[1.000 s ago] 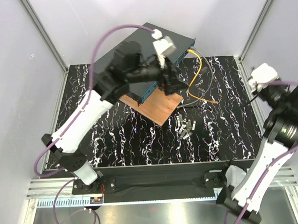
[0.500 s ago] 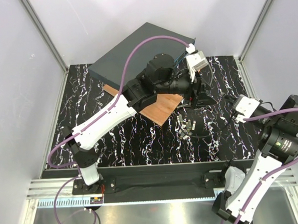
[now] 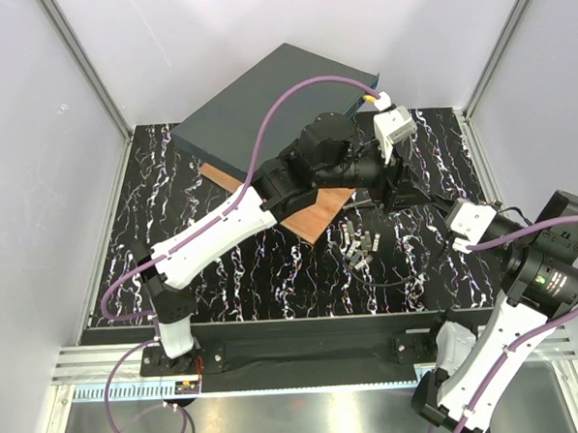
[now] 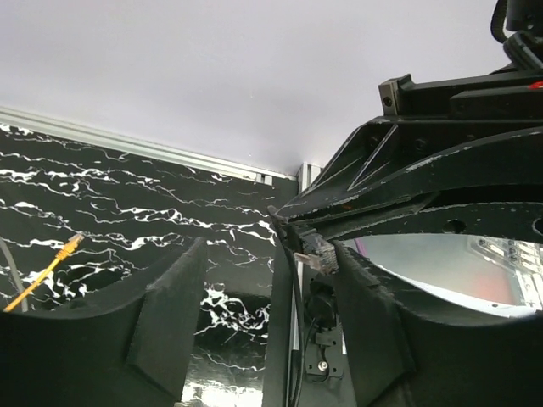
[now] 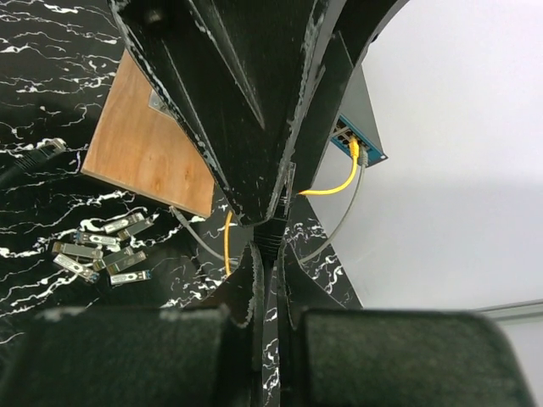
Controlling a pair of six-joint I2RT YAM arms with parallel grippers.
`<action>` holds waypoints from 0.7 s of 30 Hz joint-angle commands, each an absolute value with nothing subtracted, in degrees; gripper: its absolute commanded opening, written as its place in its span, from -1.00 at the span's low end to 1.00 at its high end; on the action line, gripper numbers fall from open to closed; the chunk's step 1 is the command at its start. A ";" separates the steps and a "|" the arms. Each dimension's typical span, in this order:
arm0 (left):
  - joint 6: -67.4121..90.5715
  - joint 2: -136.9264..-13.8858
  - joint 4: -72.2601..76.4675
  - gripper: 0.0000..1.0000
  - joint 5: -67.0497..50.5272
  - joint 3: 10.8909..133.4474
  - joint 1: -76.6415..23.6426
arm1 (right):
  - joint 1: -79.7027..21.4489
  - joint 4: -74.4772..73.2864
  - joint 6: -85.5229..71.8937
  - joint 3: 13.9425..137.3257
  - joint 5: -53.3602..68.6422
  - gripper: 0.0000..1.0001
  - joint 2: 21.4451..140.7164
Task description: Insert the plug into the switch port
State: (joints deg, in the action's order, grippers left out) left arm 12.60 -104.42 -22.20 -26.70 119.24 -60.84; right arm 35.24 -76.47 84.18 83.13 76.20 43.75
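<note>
A flat, wide, dark grey box (image 3: 263,97) lies slanted at the far left-centre of the black, white-veined counter (image 3: 273,276). Its near corner rests on a thin brown wooden board (image 3: 308,215). The box's teal-blue front face is turned to the right. The right wrist view shows its row of small rectangular sockets, the switch port (image 5: 342,131) among them. An orange-yellow cable (image 5: 335,182) is seated in one socket, with a grey cable just beside it.

Right of the board, nearer the arms, lies a cluster of small grey metal modules (image 3: 363,244).

The left arm reaches across the board. The left gripper (image 4: 270,280) hangs over the far right part of the counter with its jaws well apart, and nothing is held between the dark pads.

The plug (image 4: 69,244) is a small clear tip ending a thin black cable. It is held at the right gripper's fingertips in the left wrist view. There it sits close to the left gripper's right finger. From overhead the left gripper hides it.

Furthest right, the right gripper (image 5: 267,254) points towards the left gripper. Its fingertips are pressed together, and the plug and its thin black cable show between them.
</note>
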 commanded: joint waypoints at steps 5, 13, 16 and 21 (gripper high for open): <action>13.01 -105.64 -20.13 -0.37 -26.45 123.13 -61.17 | 34.98 -86.04 90.34 86.13 79.45 -1.00 44.38; 9.41 -102.93 -17.94 -1.00 -31.36 118.68 -60.73 | 34.89 -88.61 90.64 86.48 80.25 -0.33 44.56; 4.15 -97.49 -13.90 -1.00 -36.99 112.35 -59.86 | 34.80 -79.66 75.98 86.75 79.28 0.58 45.09; -13.04 -87.30 -9.06 -1.00 -43.31 97.75 -58.63 | 34.72 -93.92 85.84 88.68 80.41 0.99 46.84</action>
